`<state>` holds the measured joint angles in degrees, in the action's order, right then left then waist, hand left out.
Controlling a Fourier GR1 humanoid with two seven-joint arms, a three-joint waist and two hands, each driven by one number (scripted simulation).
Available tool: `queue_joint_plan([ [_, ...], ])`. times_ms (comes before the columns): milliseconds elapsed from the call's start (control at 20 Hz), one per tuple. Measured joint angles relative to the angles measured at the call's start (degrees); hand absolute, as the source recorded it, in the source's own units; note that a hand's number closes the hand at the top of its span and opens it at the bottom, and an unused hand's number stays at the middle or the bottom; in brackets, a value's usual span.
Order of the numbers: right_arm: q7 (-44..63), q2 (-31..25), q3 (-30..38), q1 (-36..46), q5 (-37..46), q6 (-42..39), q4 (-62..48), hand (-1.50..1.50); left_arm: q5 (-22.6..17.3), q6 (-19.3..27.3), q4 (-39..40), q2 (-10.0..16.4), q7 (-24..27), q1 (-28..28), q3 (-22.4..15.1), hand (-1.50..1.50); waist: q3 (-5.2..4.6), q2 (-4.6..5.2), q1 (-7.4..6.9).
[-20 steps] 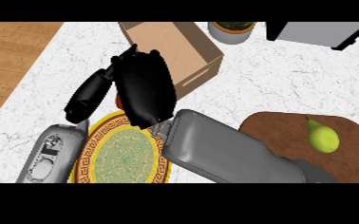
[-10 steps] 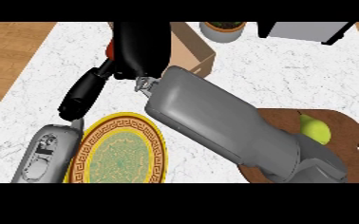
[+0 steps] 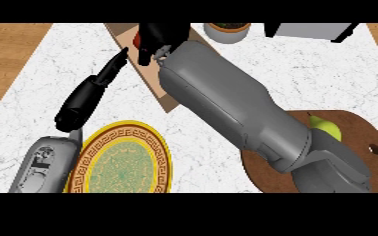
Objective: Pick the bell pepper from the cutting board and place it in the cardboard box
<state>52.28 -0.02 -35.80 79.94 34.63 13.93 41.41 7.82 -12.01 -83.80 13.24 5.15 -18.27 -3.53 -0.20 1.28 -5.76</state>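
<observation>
While your right hand [image 3: 159,37] hangs at 12 o'clock over the cardboard box [image 3: 145,76], its fingers are curled round the bell pepper [image 3: 137,41]. You see only a red sliver of the pepper, at the hand's left edge. You cannot tell whether it sits above the box's opening or already inside. The grey right forearm runs from 5 o'clock up to the hand and hides most of the box.

Your left hand [image 3: 87,97] lies at 9 o'clock over the white marbled worktop [image 3: 295,75]. Its fingers are straight and pressed together, pointing toward 1 o'clock, with the tips just beside the box's left edge. It holds nothing.

At 7 o'clock a round plate [image 3: 122,162] with a yellow rim and a green patterned centre sits on the worktop, just right of your left forearm. The wooden cutting board [image 3: 354,125] is at 4 o'clock, partly under your right arm, and a yellow-green fruit [image 3: 326,128] rests on it. A small round pot [image 3: 227,32] stands at 1 o'clock.
</observation>
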Motion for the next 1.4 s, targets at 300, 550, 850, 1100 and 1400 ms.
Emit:
queue_joint_plan([
  [300, -6.8, 0.0, 3.3, 0.9, -7.6, -8.4, -8.2, 1.50, -0.3, -0.2, -0.8, 0.8, 0.3, 1.3, 1.2, 0.00, 0.07, -0.15, 1.21],
  [550, -11.3, 0.0, 4.6, 1.0, -11.3, -14.9, -14.7, -1.50, -0.5, -0.5, -2.0, 1.1, 0.4, 2.5, 1.5, 0.00, 0.09, -0.22, 1.61],
  [850, -22.1, 0.0, 6.7, -0.3, -14.5, -18.4, -16.8, -1.50, -0.1, 0.2, -2.8, 0.4, -0.1, 3.3, 1.7, 0.00, 0.14, -0.42, 2.64],
  [1100, -31.1, -0.2, 12.5, -1.3, -17.9, -8.1, -13.4, -1.50, 0.2, 0.6, -3.3, 0.0, -0.6, 3.6, 1.6, 0.00, 0.27, -0.39, 3.12],
  [1400, -38.6, 0.0, 26.1, -4.8, -28.6, 6.2, -8.1, -1.50, -0.1, 0.4, -3.4, 0.4, -0.6, 3.6, 2.2, 0.00, 0.36, -0.34, 3.31],
])
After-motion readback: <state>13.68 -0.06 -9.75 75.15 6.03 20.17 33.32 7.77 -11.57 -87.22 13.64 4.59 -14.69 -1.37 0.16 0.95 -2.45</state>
